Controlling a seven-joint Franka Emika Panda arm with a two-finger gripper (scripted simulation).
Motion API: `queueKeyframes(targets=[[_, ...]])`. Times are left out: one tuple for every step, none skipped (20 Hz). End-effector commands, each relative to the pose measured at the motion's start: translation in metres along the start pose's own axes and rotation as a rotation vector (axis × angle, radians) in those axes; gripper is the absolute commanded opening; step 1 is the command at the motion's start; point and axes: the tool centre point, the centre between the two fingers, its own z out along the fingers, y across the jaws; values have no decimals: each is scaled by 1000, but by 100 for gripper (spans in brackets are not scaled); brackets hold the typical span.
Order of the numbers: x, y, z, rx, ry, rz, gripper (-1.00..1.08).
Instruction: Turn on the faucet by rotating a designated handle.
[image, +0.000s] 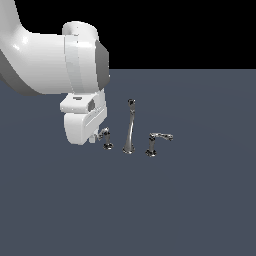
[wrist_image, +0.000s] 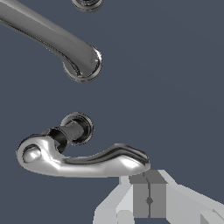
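Closest, the gripper (wrist_image: 148, 192), whose jaw spread I cannot tell, touches the handle (wrist_image: 83, 159) mid-desk beside the spout (image: 129, 127); rigid, slick chrome, probably best pushed near the lever's tip.
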Motion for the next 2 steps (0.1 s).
queueKeyframes(targets=[[63,-16,-1,1,18,92,-100],[63,-16,-1,1,18,92,-100]])
